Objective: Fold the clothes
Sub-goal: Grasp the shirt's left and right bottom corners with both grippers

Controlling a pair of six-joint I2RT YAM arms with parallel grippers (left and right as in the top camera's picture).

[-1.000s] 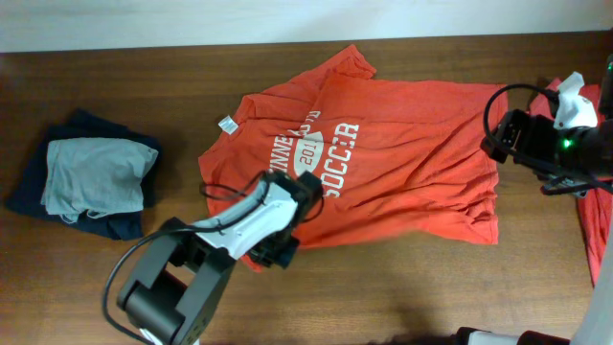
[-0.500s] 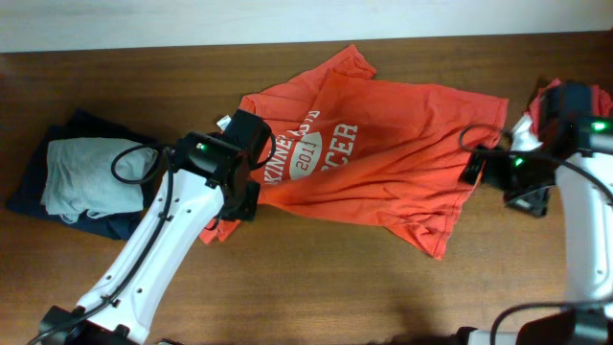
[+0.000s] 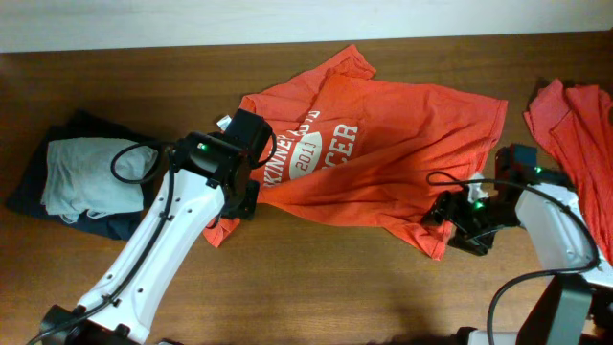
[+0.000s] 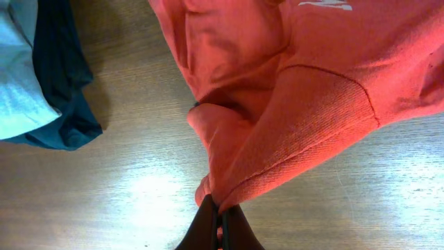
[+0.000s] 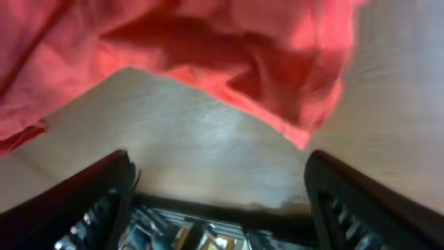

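Observation:
An orange-red T-shirt [image 3: 393, 163] with white print lies rumpled across the middle of the table. My left gripper [image 3: 241, 199] is shut on a bunched fold of its left edge, and the left wrist view shows the fingertips [image 4: 220, 221] pinching the cloth [image 4: 291, 118] well above the wood. My right gripper [image 3: 442, 222] sits low beside the shirt's near right corner [image 3: 436, 244]. In the right wrist view its fingers [image 5: 97, 201] stand wide apart, with the hem corner [image 5: 298, 132] just ahead of them and only bare table between. A second orange-red shirt [image 3: 575, 120] lies crumpled at the right edge.
A folded navy garment [image 3: 96, 216] with a pale grey one [image 3: 91, 177] on top lies at the left, close to the left arm. In the left wrist view they appear as the navy garment [image 4: 66, 97] and the pale grey one [image 4: 17, 69]. Bare wood runs along the table's near side.
The left arm swung left with the shirt's edge and now holds still. The shirt has skewed and bunched. The right arm came down from the far right to the shirt's near right corner.

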